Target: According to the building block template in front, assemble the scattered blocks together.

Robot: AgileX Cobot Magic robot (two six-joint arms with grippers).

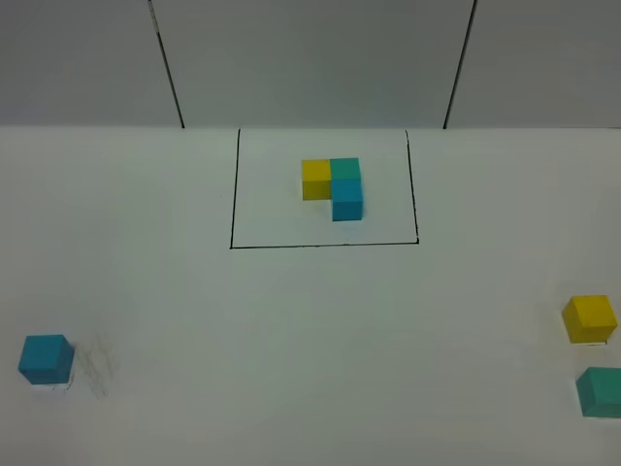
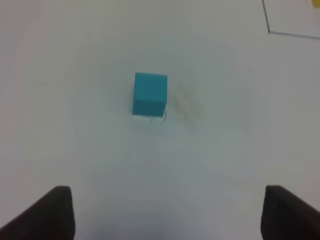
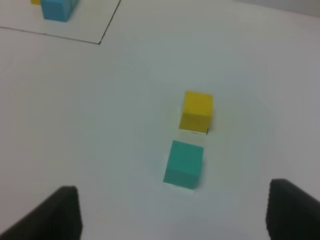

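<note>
The building block template [image 1: 333, 186] is a yellow, teal-green and cyan-blue L inside a thin black outline [image 1: 233, 194] at the table's far middle; part of it shows in the right wrist view [image 3: 56, 9]. The loose cyan-blue cube [image 1: 46, 358] sits at the near left, also in the left wrist view [image 2: 149, 94]. The loose yellow cube [image 1: 589, 318] and teal-green cube [image 1: 602, 390] sit at the near right, also in the right wrist view [image 3: 197, 110], [image 3: 183, 163]. My left gripper [image 2: 167, 212] is open and empty, short of the blue cube. My right gripper [image 3: 172, 212] is open and empty, short of the teal-green cube.
The white table [image 1: 310, 330] ends at a grey back wall [image 1: 310, 58] with two dark seams. Faint scuff marks [image 1: 97, 364] lie beside the blue cube. A corner of the black outline [image 2: 270, 27] shows in the left wrist view.
</note>
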